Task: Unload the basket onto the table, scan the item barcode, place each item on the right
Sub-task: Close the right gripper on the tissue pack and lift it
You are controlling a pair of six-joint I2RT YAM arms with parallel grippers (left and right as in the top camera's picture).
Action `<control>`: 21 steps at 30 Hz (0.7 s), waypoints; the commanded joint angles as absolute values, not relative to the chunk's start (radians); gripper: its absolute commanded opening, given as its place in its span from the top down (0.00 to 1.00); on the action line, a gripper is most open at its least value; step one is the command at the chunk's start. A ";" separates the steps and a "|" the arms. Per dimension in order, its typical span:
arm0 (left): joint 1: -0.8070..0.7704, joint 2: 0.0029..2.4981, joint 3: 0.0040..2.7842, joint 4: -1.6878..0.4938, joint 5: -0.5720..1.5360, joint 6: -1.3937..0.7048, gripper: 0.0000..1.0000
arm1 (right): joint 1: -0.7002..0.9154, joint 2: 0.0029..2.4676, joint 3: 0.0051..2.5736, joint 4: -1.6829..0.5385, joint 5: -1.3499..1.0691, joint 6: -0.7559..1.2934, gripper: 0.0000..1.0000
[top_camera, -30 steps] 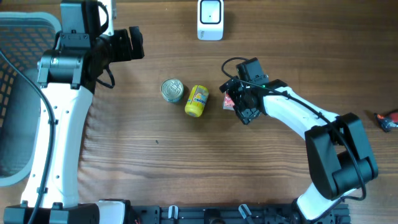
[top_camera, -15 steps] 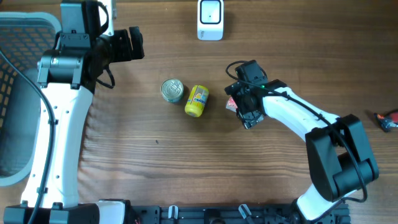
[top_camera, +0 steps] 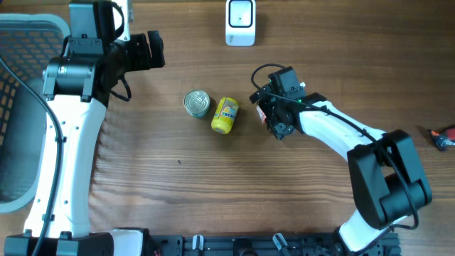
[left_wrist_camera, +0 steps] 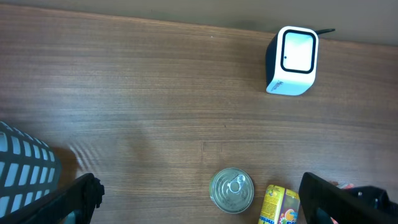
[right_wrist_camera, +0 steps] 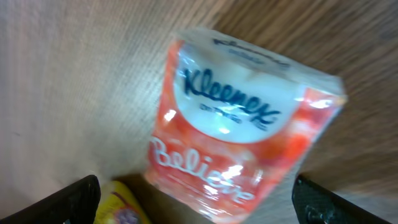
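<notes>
A red and white Kleenex tissue pack (right_wrist_camera: pixel 239 121) lies on the wooden table, and no barcode shows on its visible face. My right gripper (right_wrist_camera: pixel 199 214) hovers over it, open, with one finger either side of the pack's near end and not touching it. From overhead, the right gripper (top_camera: pixel 271 114) covers most of the pack (top_camera: pixel 260 115). The white scanner (top_camera: pixel 240 22) stands at the far edge, also in the left wrist view as the scanner (left_wrist_camera: pixel 292 60). My left gripper (top_camera: pixel 152 50) hangs open and empty at the far left.
A silver tin can (top_camera: pixel 197 103) and a yellow can on its side (top_camera: pixel 225 115) lie just left of the tissue pack. A grey mesh basket (top_camera: pixel 25 107) fills the left edge. A small red object (top_camera: pixel 442 136) sits at the right edge.
My right gripper dipped toward the near side, then shifted back up and slightly left over the tissue pack. The left arm has not moved.
</notes>
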State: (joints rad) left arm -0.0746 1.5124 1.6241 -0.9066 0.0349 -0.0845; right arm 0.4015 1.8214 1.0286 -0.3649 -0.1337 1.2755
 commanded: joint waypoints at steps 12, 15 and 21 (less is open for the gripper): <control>-0.071 1.498 1.620 -0.907 0.047 -0.083 0.00 | 0.410 1.465 0.976 -0.570 -0.182 0.135 0.00; -0.071 1.498 1.620 -0.907 0.047 -0.083 0.00 | 0.408 1.487 0.976 -0.569 -0.116 -0.023 0.00; -0.071 1.498 1.620 -0.906 0.047 -0.083 0.00 | 0.408 1.594 0.976 -0.434 -0.059 -0.157 0.00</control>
